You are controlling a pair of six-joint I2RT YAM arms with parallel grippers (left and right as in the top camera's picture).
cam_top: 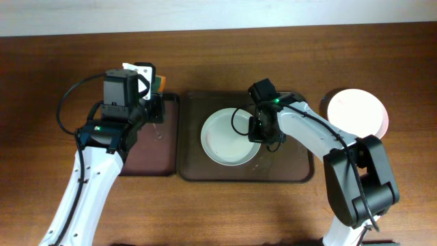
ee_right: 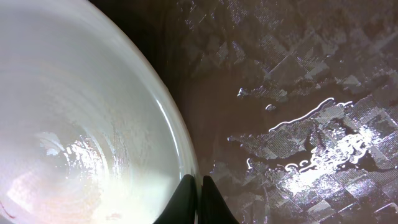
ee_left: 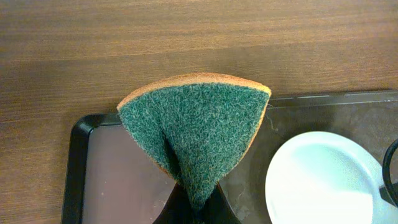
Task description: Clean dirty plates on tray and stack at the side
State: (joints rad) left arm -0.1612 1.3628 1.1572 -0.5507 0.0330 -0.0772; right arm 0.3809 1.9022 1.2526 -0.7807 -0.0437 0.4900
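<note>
White plate [cam_top: 229, 137] sits on the tray [cam_top: 290, 165], mid-worktop nearer the far edge. The right gripper [ee_right: 198, 190] has fingers narrow, pinching its right rim. Left gripper [ee_left: 194, 208] clamps the folded sponge [ee_left: 199, 124]. Risk: tray surface is wet; so slim a rim hold may slip on lifting.

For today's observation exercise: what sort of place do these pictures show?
Probably a robot test bench, not a kitchen: wooden table, wet tray holding a plate, sponge in the left pincer.
</note>
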